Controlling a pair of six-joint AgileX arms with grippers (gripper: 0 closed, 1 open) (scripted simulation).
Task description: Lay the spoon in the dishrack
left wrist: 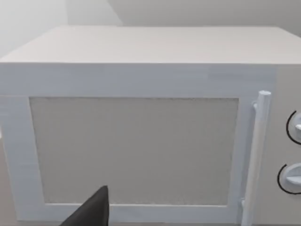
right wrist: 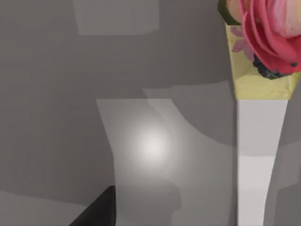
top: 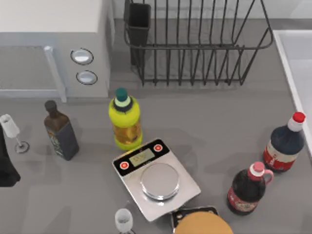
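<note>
At the back of the grey surface (top: 209, 122), right of centre, stands the dishrack (top: 195, 46), a black wire basket with thin upright bars and flared sides, its dark utensil cup (top: 139, 22) at the back-left corner. Just to its left sits a white microwave (top: 53, 44), with a door handle and two round knobs facing forward.

The left arm (top: 6, 163) is a dark shape at the far left edge of the surface, just beside a small stemmed glass (top: 13, 131). In its wrist view a dark tip of the left claw (left wrist: 91, 212) points toward the microwave's door; whether it is open or closed I cannot tell, and nothing is seen in its hold. In the right wrist view a dark tip of the right claw (right wrist: 99, 209) hangs over the grey surface, near a pale vase (right wrist: 258, 141) holding pink flowers; its state I cannot tell either.

In front of the microwave stand a dark bottle (top: 61, 131) and a yellow bottle with a green cap (top: 125, 119). A kitchen scale (top: 155, 175) lies near the middle front. Two dark red-capped bottles (top: 284, 144) stand at the right.
</note>
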